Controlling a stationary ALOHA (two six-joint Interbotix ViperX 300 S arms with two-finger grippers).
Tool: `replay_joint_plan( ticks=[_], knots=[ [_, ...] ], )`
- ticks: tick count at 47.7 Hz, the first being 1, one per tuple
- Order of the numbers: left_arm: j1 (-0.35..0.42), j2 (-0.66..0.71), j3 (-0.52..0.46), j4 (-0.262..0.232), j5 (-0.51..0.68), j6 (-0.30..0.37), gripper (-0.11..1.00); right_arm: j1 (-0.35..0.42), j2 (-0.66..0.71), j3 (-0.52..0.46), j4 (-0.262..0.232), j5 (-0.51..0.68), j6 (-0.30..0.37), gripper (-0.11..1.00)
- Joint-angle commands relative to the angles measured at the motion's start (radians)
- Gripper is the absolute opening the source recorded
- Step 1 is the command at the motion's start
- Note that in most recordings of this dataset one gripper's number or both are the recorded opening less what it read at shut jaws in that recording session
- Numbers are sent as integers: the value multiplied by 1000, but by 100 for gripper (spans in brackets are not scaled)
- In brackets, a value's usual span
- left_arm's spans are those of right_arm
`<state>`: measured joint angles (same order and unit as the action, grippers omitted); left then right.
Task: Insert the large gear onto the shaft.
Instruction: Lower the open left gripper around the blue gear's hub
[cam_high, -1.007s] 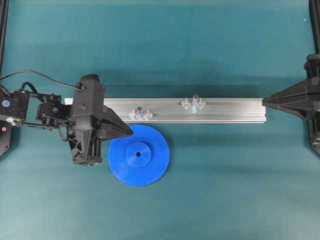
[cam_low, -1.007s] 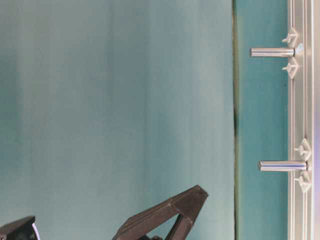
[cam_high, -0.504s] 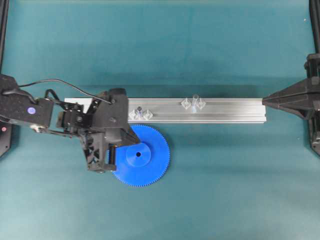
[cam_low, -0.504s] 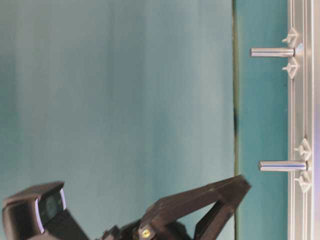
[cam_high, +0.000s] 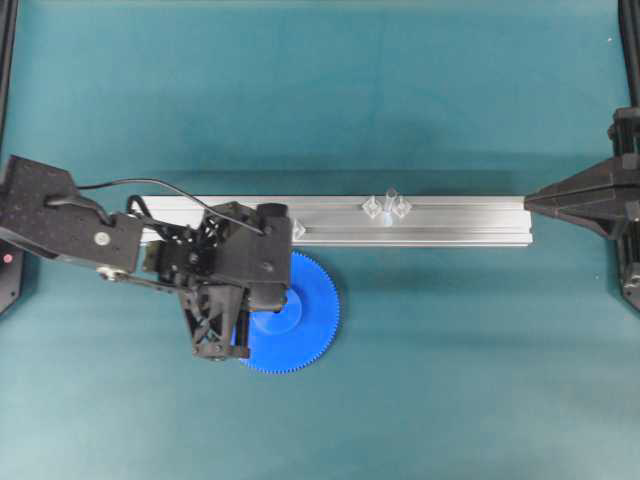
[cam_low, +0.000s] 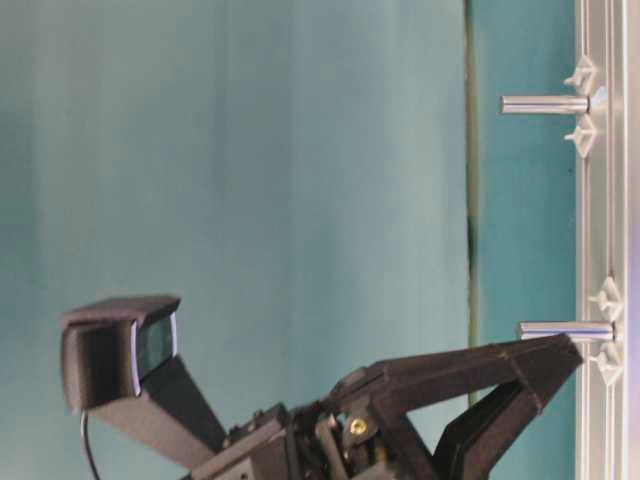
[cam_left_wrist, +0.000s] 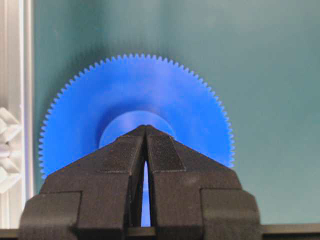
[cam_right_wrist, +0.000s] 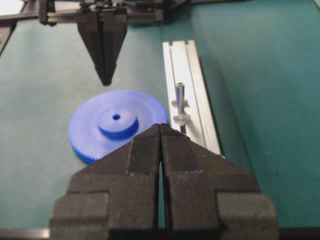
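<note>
The large gear (cam_high: 300, 320) lay flat on the green table (cam_high: 450, 380), just in front of the aluminium rail (cam_high: 460, 220), hub up, with its dark bore showing in the right wrist view (cam_right_wrist: 116, 117). And there was the left gripper (cam_right_wrist: 105, 79), poised above the gear's far rim in that view, tips clear of the blue plastic, fingers pressed together, holding nothing. From its own camera the left gripper (cam_left_wrist: 145, 128) had its tips meeting over the gear's (cam_left_wrist: 135, 110) raised hub, just a sliver of blue visible between the fingers lower down. From overhead the left arm covered the gear's left half and the near end of the rail.

Over on the rail, the shaft (cam_high: 388, 205) stood upright between its two small clear mounts, well apart from the gear, off to its right. It showed at table level too (cam_low: 545, 104).

The right gripper (cam_high: 530, 201) sat at the rail's right end, fingers together (cam_right_wrist: 160, 127), empty as well.
</note>
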<state>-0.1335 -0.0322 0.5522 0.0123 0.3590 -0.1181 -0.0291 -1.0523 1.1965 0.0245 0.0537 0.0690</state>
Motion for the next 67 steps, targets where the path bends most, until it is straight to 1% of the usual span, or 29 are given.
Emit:
replay_joint_plan(
  ticks=[1, 11, 26, 38, 50, 67],
  knots=[
    [-8, 5, -44, 2, 26, 0, 1, -3, 5, -9, 3, -5, 12, 0],
    [-8, 54, -101, 2, 133, 2, 1, -3, 5, -8, 3, -5, 14, 0],
    [-14, 98, -135, 2, 198, 5, 1, -3, 5, -3, 3, -5, 14, 0],
    [-25, 146, -179, 2, 299, 6, 1, -3, 6, -2, 3, -5, 14, 0],
    [-25, 169, -219, 3, 319, 32, 1, -3, 6, 2, 3, -5, 14, 0],
    [-25, 181, -230, 3, 354, 32, 1, -3, 6, 3, 3, -5, 14, 0]
  ],
)
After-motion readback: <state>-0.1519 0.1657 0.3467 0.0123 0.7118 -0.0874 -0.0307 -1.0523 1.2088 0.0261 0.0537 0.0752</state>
